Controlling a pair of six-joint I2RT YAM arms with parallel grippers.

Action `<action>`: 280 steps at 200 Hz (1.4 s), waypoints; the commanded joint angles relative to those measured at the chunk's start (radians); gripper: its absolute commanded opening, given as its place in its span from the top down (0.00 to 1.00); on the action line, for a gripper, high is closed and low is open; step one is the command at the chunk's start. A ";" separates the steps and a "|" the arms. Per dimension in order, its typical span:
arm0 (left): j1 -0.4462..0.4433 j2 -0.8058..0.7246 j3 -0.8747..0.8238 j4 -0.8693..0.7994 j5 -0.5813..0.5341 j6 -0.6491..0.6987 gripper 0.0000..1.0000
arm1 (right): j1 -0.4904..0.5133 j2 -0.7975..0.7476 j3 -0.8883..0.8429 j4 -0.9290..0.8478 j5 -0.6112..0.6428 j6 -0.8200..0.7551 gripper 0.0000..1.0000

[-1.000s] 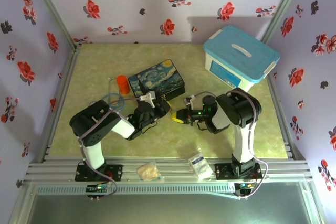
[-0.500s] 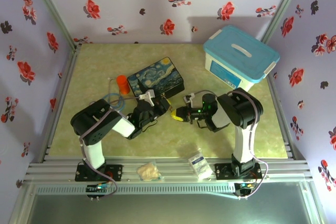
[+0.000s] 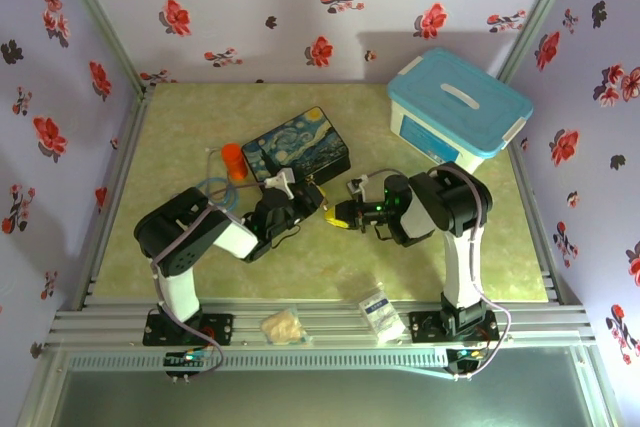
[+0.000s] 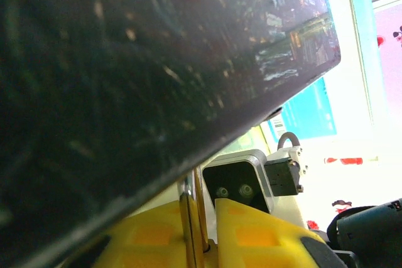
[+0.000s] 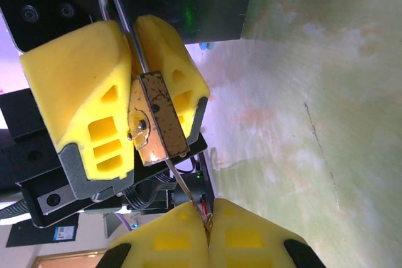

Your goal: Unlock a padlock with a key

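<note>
The padlock (image 5: 157, 120) is held clear of the desk (image 5: 314, 92), near the painted box (image 3: 297, 150), between the two arms. Its brass body is pinched between the left fingers (image 5: 81, 92), with the thin shackle reaching out past their tips. The right fingers (image 5: 169, 243) are pressed together on a thin metal piece, judged to be the key (image 5: 185, 189), which reaches up to the lower corner of the lock body. Both items are judged light, rigid and smooth, so slipping and swivelling are to be expected: the body may be turned between the left fingers when the key is twisted. The lock is already held by the body's sides, and the key is best gripped by its wide head.
</note>
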 commanded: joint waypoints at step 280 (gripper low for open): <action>-0.039 0.063 0.175 -0.382 0.289 0.220 0.87 | -0.047 -0.062 -0.029 0.064 0.115 -0.025 1.00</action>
